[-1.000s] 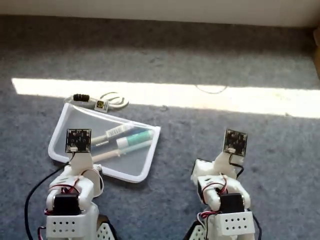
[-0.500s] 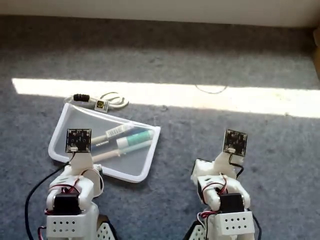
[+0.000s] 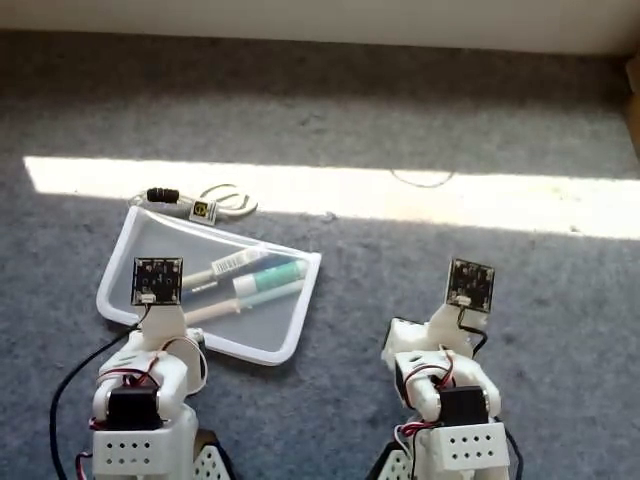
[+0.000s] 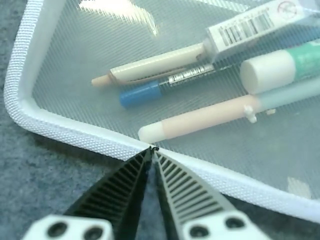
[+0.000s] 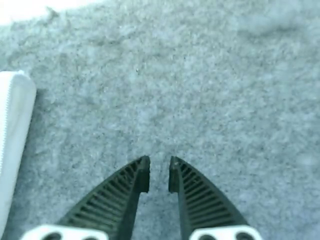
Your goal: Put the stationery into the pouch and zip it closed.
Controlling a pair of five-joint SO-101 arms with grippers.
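Surface: grey carpet (image 3: 420, 100), with a bright strip of sunlight (image 3: 480, 200) lying across it.
Pouch: translucent mesh pouch (image 3: 113, 270) with a white woven border. It lies flat on the carpet in front of the left arm, skewed, with one long edge towards the arm's base.
Contents: seen through the mesh, all lying inside and roughly parallel. There is a cream pen (image 4: 155, 65), a blue-capped pen (image 4: 142, 93), a peach pen (image 4: 200, 120), a glue stick (image 4: 280, 67) with a white cap and teal body, and a white barcoded stick (image 4: 255, 27). The pens and sticks are crowded towards one end of the pouch.
Zip: I cannot tell whether it is open or done up.
Left gripper (image 4: 153, 150): low over the carpet, jaws brought together. The tips meet right at the pouch's white border (image 4: 75, 135), just beside the peach pen's end. A tiny dark speck sits at the tips, and I cannot tell if anything is pinched.
Right gripper (image 5: 159, 175): over bare carpet, jaws parted by a narrow gap, holding nothing. A corner of the pouch (image 5: 12, 125) lies well off to one side.
Other: white cable (image 3: 225, 200) with a black plug (image 3: 162, 195), looped on the carpet just beyond the pouch's far edge.
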